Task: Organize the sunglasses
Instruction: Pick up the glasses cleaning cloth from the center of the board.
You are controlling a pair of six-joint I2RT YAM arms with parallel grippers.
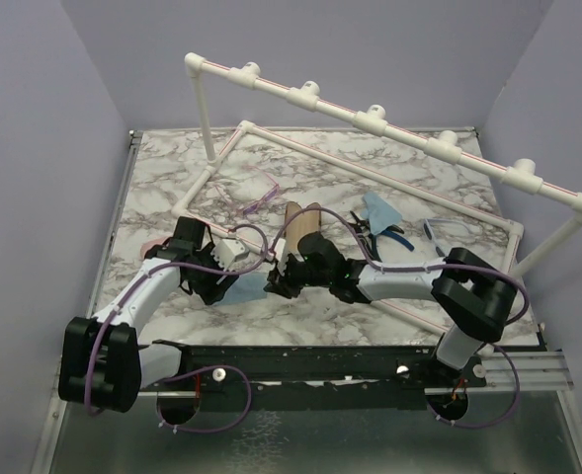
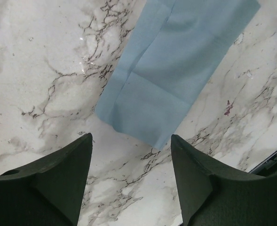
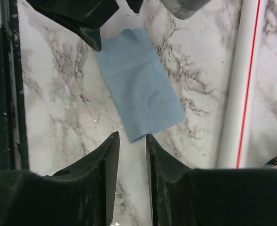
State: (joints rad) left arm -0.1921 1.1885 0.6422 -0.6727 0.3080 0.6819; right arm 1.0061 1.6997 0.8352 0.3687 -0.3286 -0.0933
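**Location of items.** In the top view the pink pair (image 1: 260, 197) lies flat on the table (image 1: 172, 178), left of centre, just beside the upper left of the brown case (image 1: 300, 223). The blue pair (image 1: 432, 233) lies at centre right, beside the pliers (image 1: 385, 235) and near the lower right white pipe (image 1: 488, 219). The two pairs are well apart. Neither shows in either wrist view.

**Grippers.** The left gripper (image 2: 131, 140) stands wide apart and empty, over bare marble, with the corner of a blue cloth (image 2: 176, 70) just ahead of it. The right gripper (image 3: 131, 136) shows only a narrow gap between its fingers (image 3: 100, 169), with nothing in it. The same cloth's corner lies just ahead of that gap. Both grippers sit at lower centre of the top view, away from both pairs.

**Handling assessment.** Both pairs look very light, with thin wire-like frames and pale lenses. I judge them as:
- springy, not stiff, and easily bent or twisted;
- prone to skate on the smooth marble when nudged;
- low to the surface, so the fingers must come close to the table to get under a rim.

**Recommended hold.** Take the bridge or the upper frame bar, with the jaws across the thin section. Avoid the lens faces, which are slippery and liable to scratch. Avoid a temple arm, which would swing on its hinge. Use light closing force. Whether the arms of either pair are folded cannot be told at this size.
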